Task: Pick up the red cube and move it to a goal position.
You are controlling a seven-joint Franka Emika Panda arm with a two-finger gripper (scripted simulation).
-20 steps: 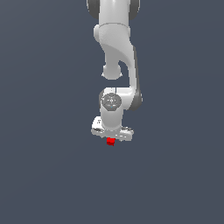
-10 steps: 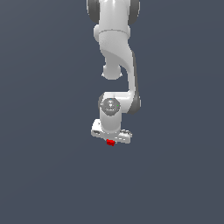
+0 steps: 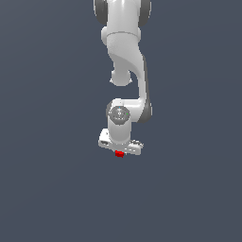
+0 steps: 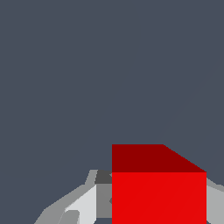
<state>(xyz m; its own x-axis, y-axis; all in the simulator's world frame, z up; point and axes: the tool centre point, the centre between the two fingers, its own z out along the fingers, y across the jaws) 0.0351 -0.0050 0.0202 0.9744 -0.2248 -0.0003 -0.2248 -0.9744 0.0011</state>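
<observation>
The red cube [image 3: 119, 153] shows as a small red patch just under the white hand of the arm in the exterior view. In the wrist view the red cube [image 4: 158, 188] fills the space between the grey fingers [image 4: 83, 205], one on each side of it. My gripper [image 3: 119, 152] is shut on the cube. Only part of the cube shows below the hand in the exterior view. No goal marker shows in either view.
The white arm [image 3: 126, 56] comes down from the top of the exterior view. A plain dark grey surface [image 3: 47, 189] fills the rest of both views.
The hand has come down slightly to the red cube. The grip on the cube is new.
</observation>
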